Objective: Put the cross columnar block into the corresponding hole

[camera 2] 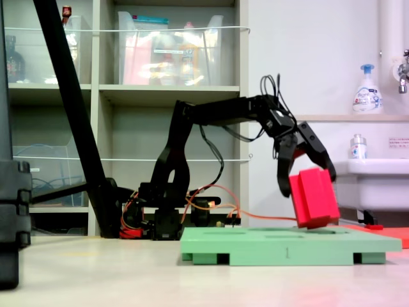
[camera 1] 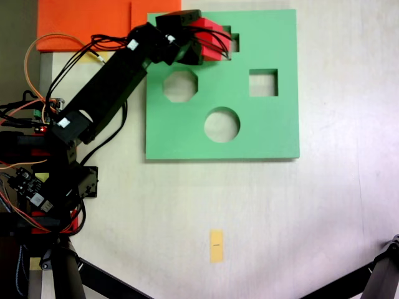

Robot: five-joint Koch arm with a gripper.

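Observation:
The red cross columnar block (camera 1: 211,37) is held tilted between the fingers of my gripper (camera 1: 207,41) at the far edge of the green foam board (camera 1: 274,124). It covers most of the plus-shaped hole (camera 1: 234,42), of which only the right part shows. In the side fixed view the gripper (camera 2: 308,182) is shut on the block (camera 2: 313,198). The block leans with its lower corner right at the top of the board (camera 2: 287,246); I cannot tell whether it touches.
The board also has an octagonal hole (camera 1: 180,86), a square hole (camera 1: 263,83) and a round hole (camera 1: 222,124). An orange foam sheet (camera 1: 87,25) lies at the top left. A yellow tag (camera 1: 216,245) lies on the table below the board. The arm base and wires (camera 1: 43,162) stand at the left.

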